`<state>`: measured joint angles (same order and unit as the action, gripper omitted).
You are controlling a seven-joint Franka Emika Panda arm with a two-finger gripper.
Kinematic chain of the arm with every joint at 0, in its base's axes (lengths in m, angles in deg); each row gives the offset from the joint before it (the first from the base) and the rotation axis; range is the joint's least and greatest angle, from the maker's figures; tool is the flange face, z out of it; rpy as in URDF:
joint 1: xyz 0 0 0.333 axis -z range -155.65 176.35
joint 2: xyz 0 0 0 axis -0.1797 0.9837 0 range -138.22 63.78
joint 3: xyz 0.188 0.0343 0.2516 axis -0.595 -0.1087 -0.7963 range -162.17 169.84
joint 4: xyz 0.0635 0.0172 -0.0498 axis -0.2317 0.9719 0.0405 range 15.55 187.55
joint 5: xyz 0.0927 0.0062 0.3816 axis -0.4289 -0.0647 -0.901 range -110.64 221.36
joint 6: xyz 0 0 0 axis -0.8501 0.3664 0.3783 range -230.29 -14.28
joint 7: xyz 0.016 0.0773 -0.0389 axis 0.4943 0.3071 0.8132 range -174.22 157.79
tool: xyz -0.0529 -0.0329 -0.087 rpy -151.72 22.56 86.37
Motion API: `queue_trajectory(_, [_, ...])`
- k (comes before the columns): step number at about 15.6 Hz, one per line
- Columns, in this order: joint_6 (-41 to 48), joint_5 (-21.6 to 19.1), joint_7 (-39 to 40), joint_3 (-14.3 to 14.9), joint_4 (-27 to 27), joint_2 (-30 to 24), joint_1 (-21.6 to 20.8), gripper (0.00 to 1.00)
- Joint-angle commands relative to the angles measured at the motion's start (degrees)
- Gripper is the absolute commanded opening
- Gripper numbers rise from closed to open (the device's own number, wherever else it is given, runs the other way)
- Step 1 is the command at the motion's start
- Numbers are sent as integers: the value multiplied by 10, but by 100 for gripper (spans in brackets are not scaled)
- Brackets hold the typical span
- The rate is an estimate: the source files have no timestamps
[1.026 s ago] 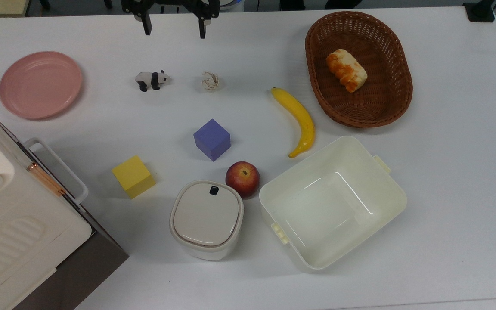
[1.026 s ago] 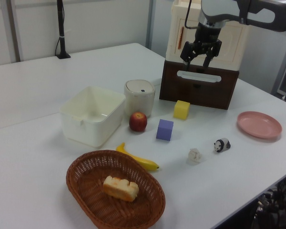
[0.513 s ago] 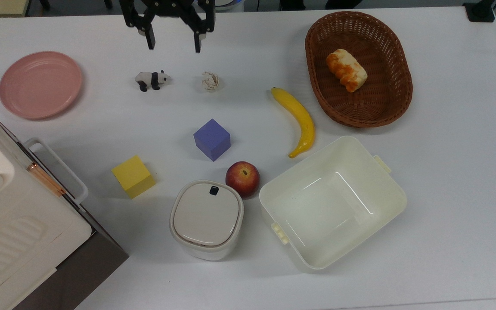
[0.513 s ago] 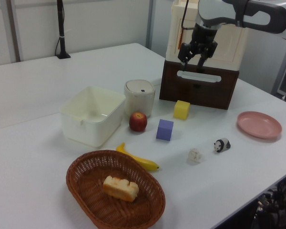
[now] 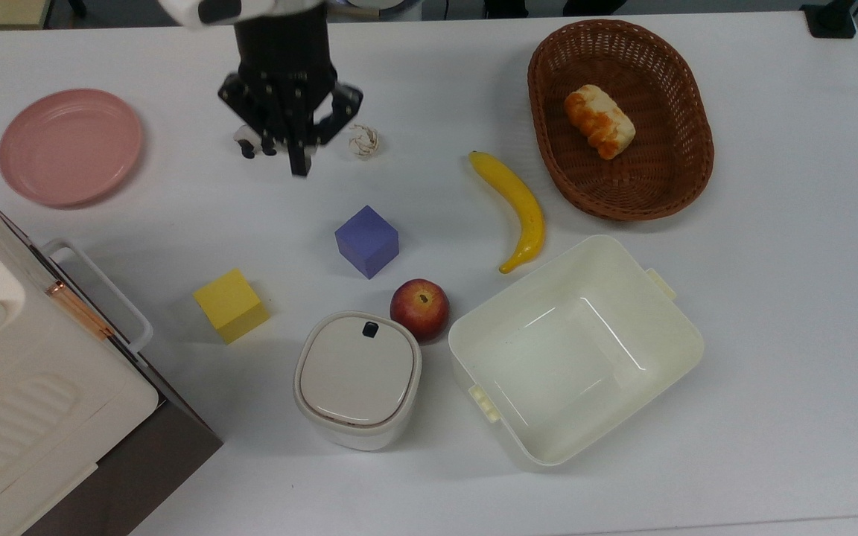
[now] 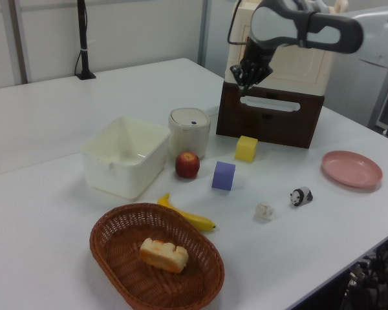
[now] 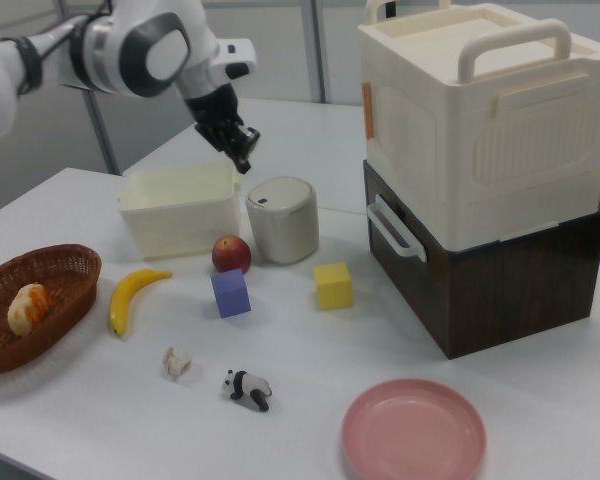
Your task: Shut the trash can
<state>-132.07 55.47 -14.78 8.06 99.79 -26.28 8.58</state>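
White tabletop carries the cream tub, and just beside it on the top view's left stands the trash can, its lid lying flat, with the red apple close by its base. The tool hangs well apart from the can, above the panda toy; its fingers look drawn close together, holding nothing.

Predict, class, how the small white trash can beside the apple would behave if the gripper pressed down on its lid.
The trash can looks squat and flat-based, so it would probably stay upright. Its smooth plastic body on the bare table might slide under an off-centre push. It seems light, and the apple sits close enough to be nudged.
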Motion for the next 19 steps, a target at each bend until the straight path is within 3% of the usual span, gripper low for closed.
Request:
queue_trajectory(1, [-58, -1, -35, 1, -59, 76, -6, 0])
queue_trajectory(9, [-117, 36, -61, -3, -80, 150, -25, 0])
queue_trajectory(19, [-133, 67, -60, -11, -83, 174, -28, 0])
